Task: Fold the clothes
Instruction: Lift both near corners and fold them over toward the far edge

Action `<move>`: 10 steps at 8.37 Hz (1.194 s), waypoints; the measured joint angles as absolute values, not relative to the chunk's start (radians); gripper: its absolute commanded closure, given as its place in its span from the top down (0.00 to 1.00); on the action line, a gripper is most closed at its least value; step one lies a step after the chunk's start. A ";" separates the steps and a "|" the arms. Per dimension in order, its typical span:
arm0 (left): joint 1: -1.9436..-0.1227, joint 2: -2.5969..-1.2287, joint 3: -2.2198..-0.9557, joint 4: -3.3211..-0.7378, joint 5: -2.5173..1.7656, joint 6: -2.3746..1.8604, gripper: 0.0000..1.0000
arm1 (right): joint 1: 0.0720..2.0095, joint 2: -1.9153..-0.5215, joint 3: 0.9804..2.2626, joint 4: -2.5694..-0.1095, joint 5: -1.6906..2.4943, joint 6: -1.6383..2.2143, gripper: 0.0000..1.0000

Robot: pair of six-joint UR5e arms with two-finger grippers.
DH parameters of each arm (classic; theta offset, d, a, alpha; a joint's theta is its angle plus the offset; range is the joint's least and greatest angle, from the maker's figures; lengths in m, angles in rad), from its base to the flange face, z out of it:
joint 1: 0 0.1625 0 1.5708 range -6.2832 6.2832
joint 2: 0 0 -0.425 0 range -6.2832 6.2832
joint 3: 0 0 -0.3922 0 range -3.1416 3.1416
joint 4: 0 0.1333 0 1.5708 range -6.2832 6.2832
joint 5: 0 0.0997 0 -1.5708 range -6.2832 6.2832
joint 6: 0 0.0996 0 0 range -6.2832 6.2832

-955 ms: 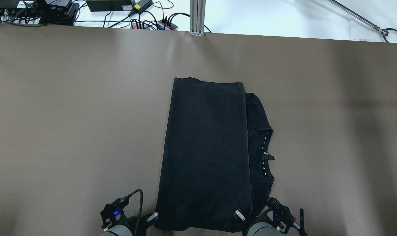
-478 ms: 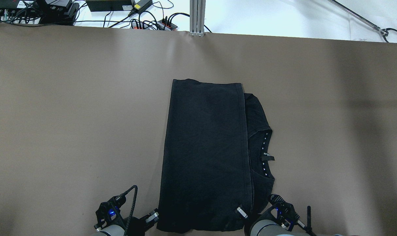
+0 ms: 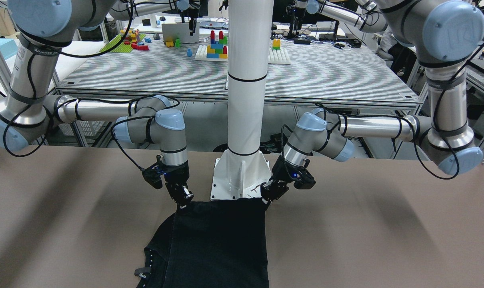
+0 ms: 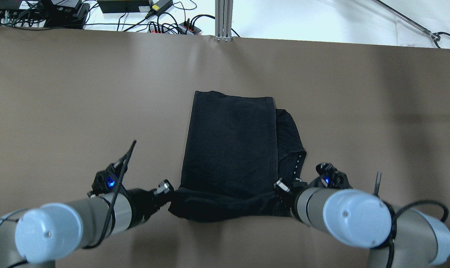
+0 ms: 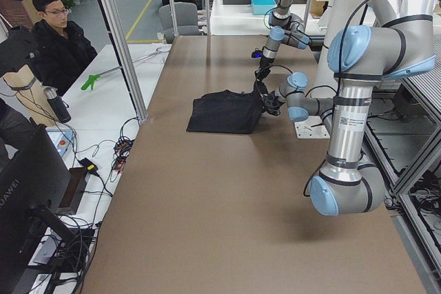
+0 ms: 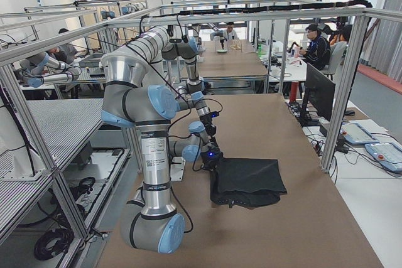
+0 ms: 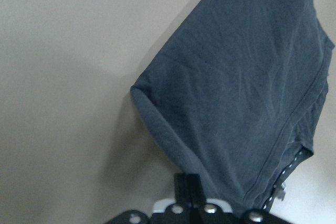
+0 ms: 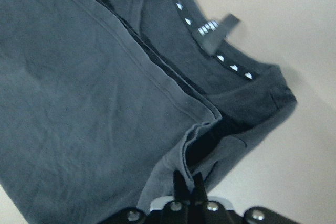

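The black garment (image 4: 230, 145) lies on the brown table, folded lengthwise, its collar with small white triangles (image 4: 300, 160) on the right side. Its near edge is lifted and rolled toward the far side. My left gripper (image 4: 167, 187) is shut on the garment's near left corner; the left wrist view shows the cloth (image 7: 247, 93) hanging from the closed fingers. My right gripper (image 4: 281, 185) is shut on the near right corner, and the right wrist view shows the collar label (image 8: 216, 25). In the front view the grippers (image 3: 266, 195) (image 3: 185, 200) hold the garment's edge (image 3: 222, 206) just in front of the white pillar's base.
The white pillar (image 3: 246, 80) and its base (image 3: 239, 178) stand right behind the held edge. Cables and power strips (image 4: 165, 22) and an aluminium post (image 4: 223, 18) lie past the table's far edge. Brown tabletop (image 4: 80, 93) stretches on both sides of the garment.
Both grippers have moved forward over the table with the garment's near edge held between them. The near part has lifted and rolled over, so the garment looks shorter.
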State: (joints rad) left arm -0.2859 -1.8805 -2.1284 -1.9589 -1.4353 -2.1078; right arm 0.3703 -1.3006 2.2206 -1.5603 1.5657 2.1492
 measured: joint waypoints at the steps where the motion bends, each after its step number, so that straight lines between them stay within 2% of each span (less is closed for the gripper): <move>1: -0.388 -1.910 -2.102 -1.954 -1.514 -2.088 0.00 | 0.478 -1.241 2.170 -1.556 1.662 2.094 0.00; 4: -0.611 -2.074 -1.884 -1.960 -1.644 -2.018 0.00 | 0.657 -1.085 1.930 -1.479 1.755 2.013 0.00; 5: -0.654 -2.164 -1.761 -1.967 -1.656 -2.001 0.00 | 0.691 -1.046 1.825 -1.413 1.760 1.989 0.07; 6: -0.685 -2.265 -1.618 -1.978 -1.662 -1.986 0.16 | 0.718 -1.013 1.725 -1.352 1.767 1.957 0.47; 7: -0.708 -2.356 -1.460 -2.016 -1.662 -1.966 0.93 | 0.742 -0.976 1.622 -1.292 1.776 1.919 0.94; 9: -0.759 -2.496 -1.103 -2.162 -1.642 -1.822 0.94 | 0.804 -0.878 1.361 -1.158 1.784 1.770 0.95; 10: -0.781 -2.528 -1.005 -2.206 -1.620 -1.738 0.94 | 0.836 -0.841 1.274 -1.114 1.785 1.670 0.95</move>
State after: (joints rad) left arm -0.7808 -2.5280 -1.0048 -2.2063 -1.6197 -1.7382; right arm 0.8364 -0.8409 1.2738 -1.1143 1.7848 1.6701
